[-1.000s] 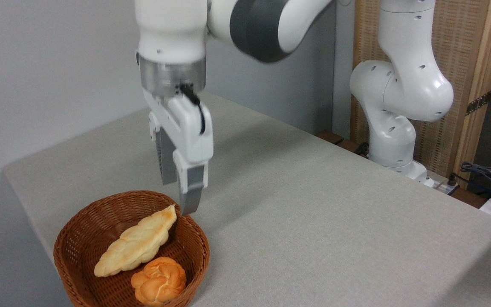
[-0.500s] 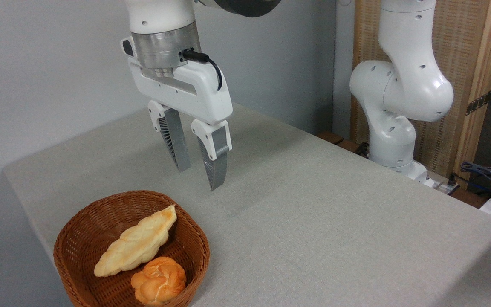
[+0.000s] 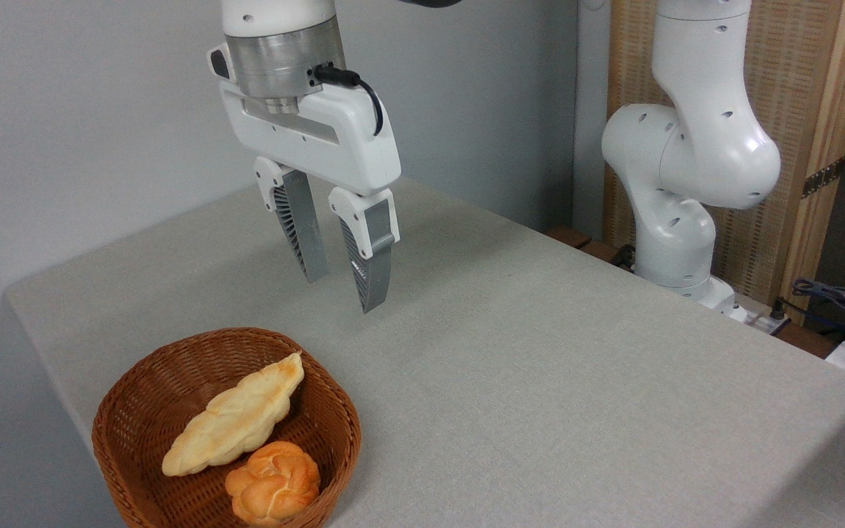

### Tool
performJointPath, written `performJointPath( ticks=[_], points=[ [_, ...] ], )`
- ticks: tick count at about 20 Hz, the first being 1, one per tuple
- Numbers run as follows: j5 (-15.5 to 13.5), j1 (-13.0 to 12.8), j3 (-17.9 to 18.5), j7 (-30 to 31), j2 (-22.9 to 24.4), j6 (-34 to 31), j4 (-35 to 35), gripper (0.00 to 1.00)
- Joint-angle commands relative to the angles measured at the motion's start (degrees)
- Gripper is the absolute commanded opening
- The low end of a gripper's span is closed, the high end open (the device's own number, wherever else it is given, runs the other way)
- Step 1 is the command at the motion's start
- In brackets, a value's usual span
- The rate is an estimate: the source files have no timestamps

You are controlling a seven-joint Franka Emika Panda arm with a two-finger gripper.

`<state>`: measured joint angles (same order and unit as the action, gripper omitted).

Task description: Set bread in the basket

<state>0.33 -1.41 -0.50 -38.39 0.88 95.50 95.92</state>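
Bread (image 3: 273,493) in basket (image 3: 136,411), below fingers (image 3: 369,275)

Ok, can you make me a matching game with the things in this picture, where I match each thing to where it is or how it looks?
Things:
1. bread
2. long pale loaf
3. basket
4. end effector

Descriptions:
A. open and empty, up in the air above the table
B. brown and woven, holding two things
C. orange and knotted, at the near edge inside the basket
D. lying slanted across the middle of the basket

Pairs: 1-C, 2-D, 3-B, 4-A
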Motion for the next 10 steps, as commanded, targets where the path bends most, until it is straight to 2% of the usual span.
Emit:
performJointPath(
  ticks=[1, 10],
  points=[
    [0.46, -0.08, 0.23, 0.77, 0.35, -1.64, -0.73, 1.0],
    [0.37, -0.08, 0.41, 0.94, 0.7, -1.64, -0.73, 1.0]
  ],
)
